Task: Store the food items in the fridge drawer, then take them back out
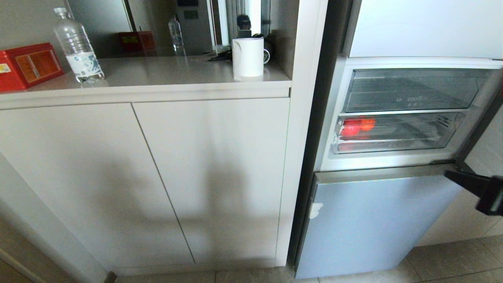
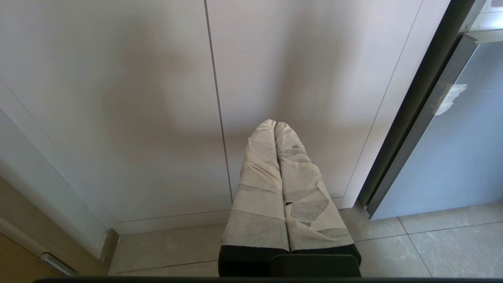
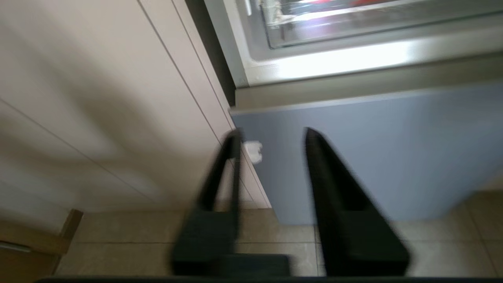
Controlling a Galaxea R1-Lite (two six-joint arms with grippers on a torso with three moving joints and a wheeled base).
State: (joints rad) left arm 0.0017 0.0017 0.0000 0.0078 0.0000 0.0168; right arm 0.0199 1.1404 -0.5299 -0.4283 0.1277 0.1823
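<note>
The fridge's middle door stands open. Inside, the shallow clear fridge drawer [image 1: 408,131] sits under a taller clear drawer [image 1: 412,90]. Two food items lie at the shallow drawer's left end, one red [image 1: 351,129] and one orange-red [image 1: 368,124]. My right gripper [image 3: 272,133] is open and empty, low in front of the fridge's blue lower door [image 3: 373,149]. Its black fingers [image 1: 473,185] enter the head view at the right edge, below the drawer. The drawer's front [image 3: 353,23] shows above the fingers in the right wrist view. My left gripper [image 2: 275,124], wrapped in tape, is shut and faces the cabinet doors.
A beige cabinet [image 1: 157,177] stands left of the fridge. On its counter are a water bottle [image 1: 78,47], a red box [image 1: 27,65] and a white cup [image 1: 248,57]. The open fridge door's dark edge [image 1: 485,118] runs along the right. The floor is tiled [image 2: 432,243].
</note>
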